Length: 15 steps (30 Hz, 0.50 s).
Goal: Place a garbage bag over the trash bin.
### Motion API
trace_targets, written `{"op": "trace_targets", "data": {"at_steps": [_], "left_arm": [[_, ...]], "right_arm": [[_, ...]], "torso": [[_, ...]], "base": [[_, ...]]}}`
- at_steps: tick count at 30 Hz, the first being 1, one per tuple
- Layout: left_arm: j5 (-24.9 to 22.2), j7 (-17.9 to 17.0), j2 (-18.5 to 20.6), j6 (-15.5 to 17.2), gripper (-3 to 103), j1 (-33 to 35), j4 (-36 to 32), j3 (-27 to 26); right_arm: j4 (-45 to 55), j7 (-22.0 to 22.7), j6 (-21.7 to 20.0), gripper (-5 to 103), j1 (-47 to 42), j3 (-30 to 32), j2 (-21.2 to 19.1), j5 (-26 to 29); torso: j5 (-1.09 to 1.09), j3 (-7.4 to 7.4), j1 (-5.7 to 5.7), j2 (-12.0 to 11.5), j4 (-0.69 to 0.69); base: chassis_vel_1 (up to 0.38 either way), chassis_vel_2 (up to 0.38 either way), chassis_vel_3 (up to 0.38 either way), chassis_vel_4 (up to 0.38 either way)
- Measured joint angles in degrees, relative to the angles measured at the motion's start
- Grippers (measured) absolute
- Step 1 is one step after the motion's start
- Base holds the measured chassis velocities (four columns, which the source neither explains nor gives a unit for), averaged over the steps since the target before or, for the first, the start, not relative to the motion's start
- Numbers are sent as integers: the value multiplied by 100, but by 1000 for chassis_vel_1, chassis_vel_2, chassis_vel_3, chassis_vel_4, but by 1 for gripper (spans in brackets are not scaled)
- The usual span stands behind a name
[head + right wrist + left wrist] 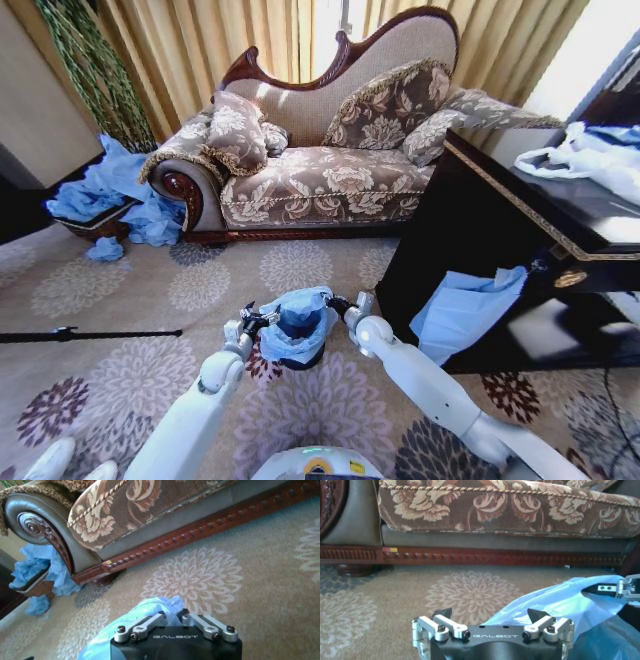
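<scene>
Two hands flank garbage bag; left hand spread, empty; right hand pinching bag.

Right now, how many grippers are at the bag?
2: the left gripper at the left side of the bag, the right gripper at its right side.

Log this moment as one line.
garbage bag draped over trash bin | left gripper open beside bag | right gripper shut on bag

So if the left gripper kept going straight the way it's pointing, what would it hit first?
Probably the carpet, then the sofa's wooden base. The left gripper is open, with the garbage bag off to one side.
</scene>
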Motion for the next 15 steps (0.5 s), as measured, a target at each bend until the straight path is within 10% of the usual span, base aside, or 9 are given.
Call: {"op": "trace_targets", "data": {"at_steps": [15], "left_arm": [[18,89,-87,-141,100,115,-3,-63]], "right_arm": [[-895,77,-43,0,662,-219,504,-205]], "torso": [[0,0,0,0,0]], "base": [[0,0,0,0]]}}
